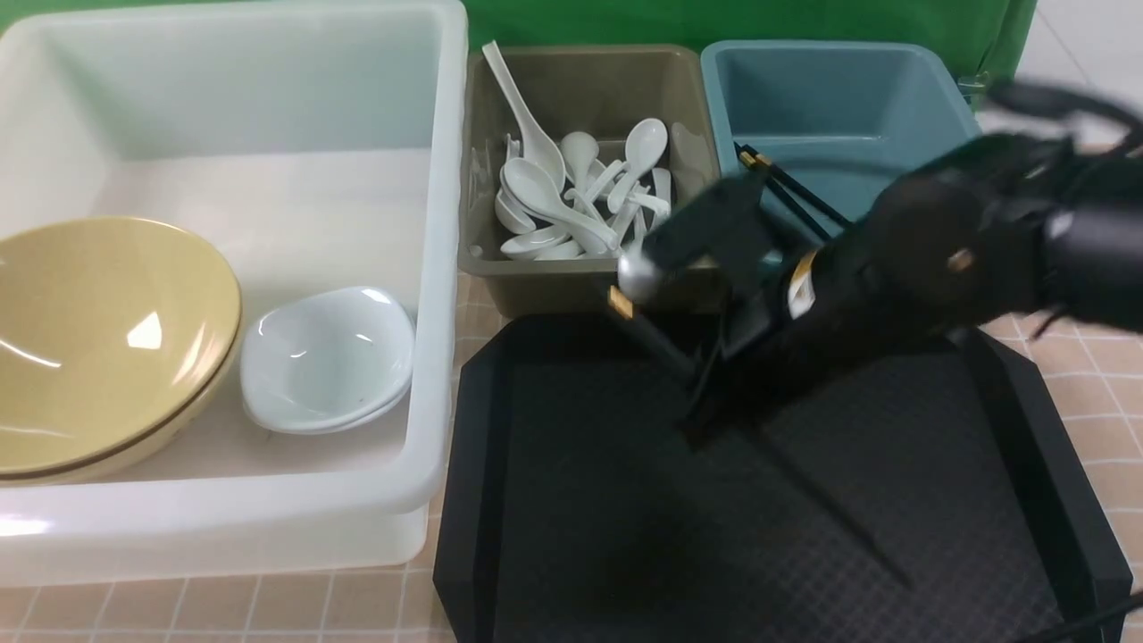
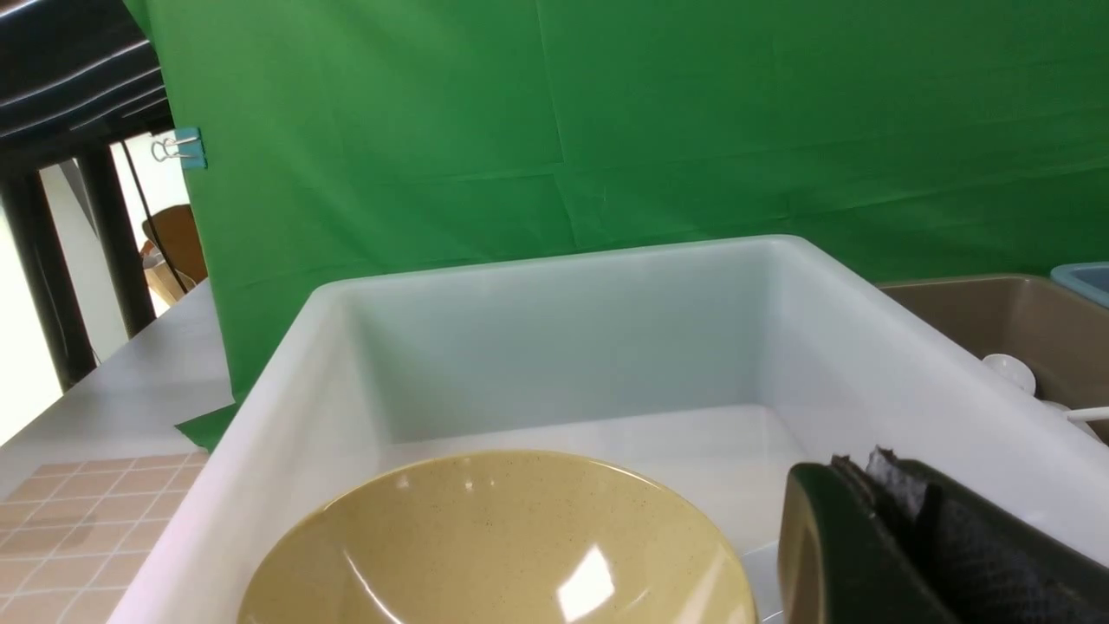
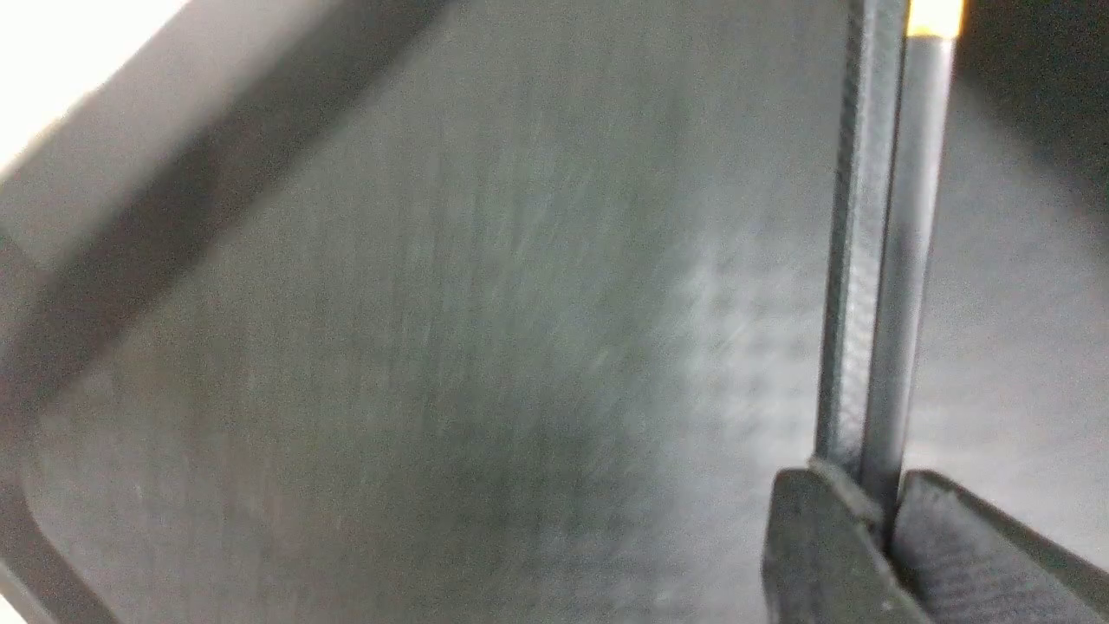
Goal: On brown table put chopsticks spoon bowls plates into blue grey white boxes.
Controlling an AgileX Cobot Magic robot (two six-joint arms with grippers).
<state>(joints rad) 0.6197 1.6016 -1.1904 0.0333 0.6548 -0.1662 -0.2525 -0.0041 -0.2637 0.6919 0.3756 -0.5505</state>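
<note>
Evidently the right gripper (image 3: 879, 498) is pinching black chopsticks (image 3: 901, 260), holding them slantwise above the black tray (image 1: 554, 500), probably to carry them to the blue box (image 1: 893, 89), where others are lying. The left gripper (image 2: 866, 472) is hanging pressed together and empty over the white box (image 2: 554, 260).

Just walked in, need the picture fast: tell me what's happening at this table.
The right tool is clamped on a black orange-tipped chopstick above the black plastic tray. The left tool is shut and empty at the large white plastic box holding a yellow bowl. White spoons lie in the grey-brown box; the blue box has black chopsticks.
</note>
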